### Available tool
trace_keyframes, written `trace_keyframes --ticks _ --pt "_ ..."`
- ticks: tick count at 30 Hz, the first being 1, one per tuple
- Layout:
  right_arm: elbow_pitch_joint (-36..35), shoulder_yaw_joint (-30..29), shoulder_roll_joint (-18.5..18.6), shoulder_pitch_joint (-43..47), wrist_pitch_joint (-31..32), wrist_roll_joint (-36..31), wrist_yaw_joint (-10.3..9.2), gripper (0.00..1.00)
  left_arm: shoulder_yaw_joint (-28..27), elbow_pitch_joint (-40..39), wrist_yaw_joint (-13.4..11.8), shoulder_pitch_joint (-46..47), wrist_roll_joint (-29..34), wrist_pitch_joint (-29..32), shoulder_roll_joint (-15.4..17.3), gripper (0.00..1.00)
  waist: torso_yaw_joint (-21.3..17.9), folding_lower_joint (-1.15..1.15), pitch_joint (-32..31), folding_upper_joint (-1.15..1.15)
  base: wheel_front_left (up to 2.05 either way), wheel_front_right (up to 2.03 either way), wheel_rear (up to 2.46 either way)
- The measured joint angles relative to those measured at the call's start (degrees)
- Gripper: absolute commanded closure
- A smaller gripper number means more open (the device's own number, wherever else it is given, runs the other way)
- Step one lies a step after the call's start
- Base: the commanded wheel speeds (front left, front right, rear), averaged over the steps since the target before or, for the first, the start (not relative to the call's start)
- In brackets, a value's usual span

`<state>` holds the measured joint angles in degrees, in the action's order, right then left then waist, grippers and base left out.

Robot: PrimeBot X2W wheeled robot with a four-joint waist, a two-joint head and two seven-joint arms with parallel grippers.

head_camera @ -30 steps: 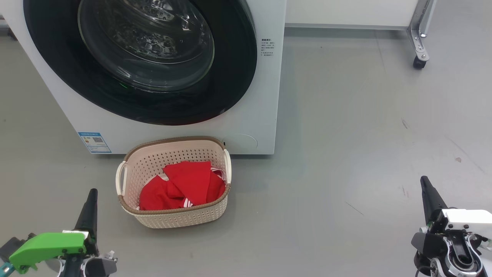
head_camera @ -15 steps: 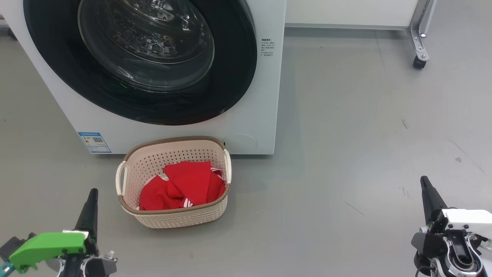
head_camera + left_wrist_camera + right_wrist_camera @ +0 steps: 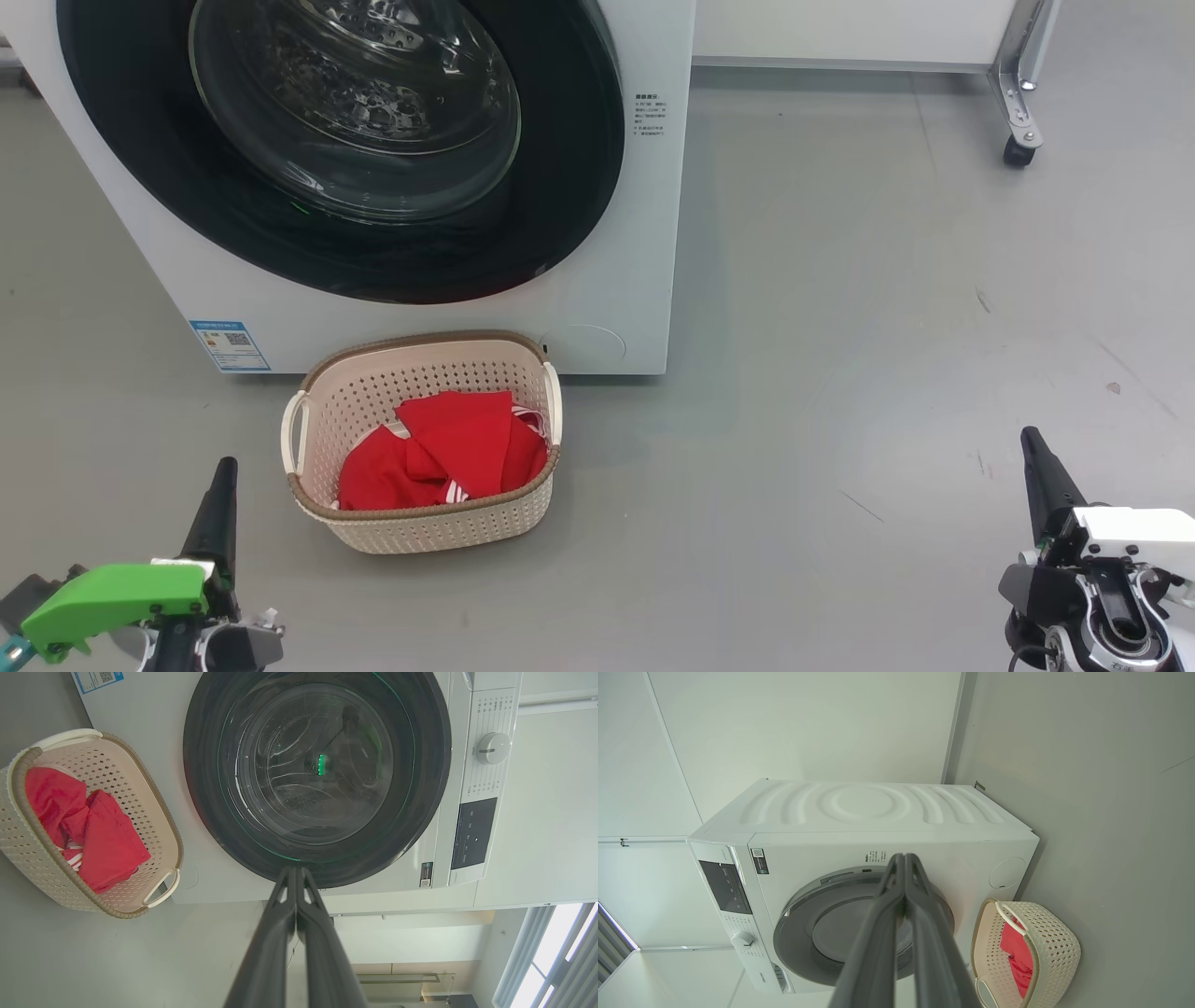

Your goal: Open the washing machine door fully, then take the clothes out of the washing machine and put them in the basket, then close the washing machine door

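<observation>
The white washing machine [image 3: 616,233] stands ahead with its round black-rimmed door [image 3: 560,215] closed flat against the front, also seen in the left wrist view as the door [image 3: 430,765] and in the right wrist view as the door [image 3: 803,914]. The cream basket [image 3: 420,532] sits on the floor right before the machine, and the red clothes [image 3: 448,448] lie inside it. My left gripper [image 3: 224,464] rests low at the left of the basket, shut and holding nothing. My right gripper [image 3: 1030,432] hangs far off at the lower right, shut and holding nothing.
Grey floor [image 3: 840,327] spreads wide to the right of the machine. A metal leg on a caster [image 3: 1018,149] stands at the far right by a white wall panel. A blue sticker [image 3: 229,345] marks the machine's lower left corner.
</observation>
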<state>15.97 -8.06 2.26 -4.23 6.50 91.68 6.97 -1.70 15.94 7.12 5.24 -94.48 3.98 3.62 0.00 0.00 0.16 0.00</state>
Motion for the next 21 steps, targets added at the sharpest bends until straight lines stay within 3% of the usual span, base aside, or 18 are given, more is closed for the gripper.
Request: trace_keyframes --ticks 21 --pt "-0.01 0.03 0.00 0.00 0.00 0.00 0.00 1.00 -0.08 -0.05 0.00 -0.01 0.00 0.00 0.00 1.00 0.00 0.00 0.00 0.00 0.00 0.00 0.00"
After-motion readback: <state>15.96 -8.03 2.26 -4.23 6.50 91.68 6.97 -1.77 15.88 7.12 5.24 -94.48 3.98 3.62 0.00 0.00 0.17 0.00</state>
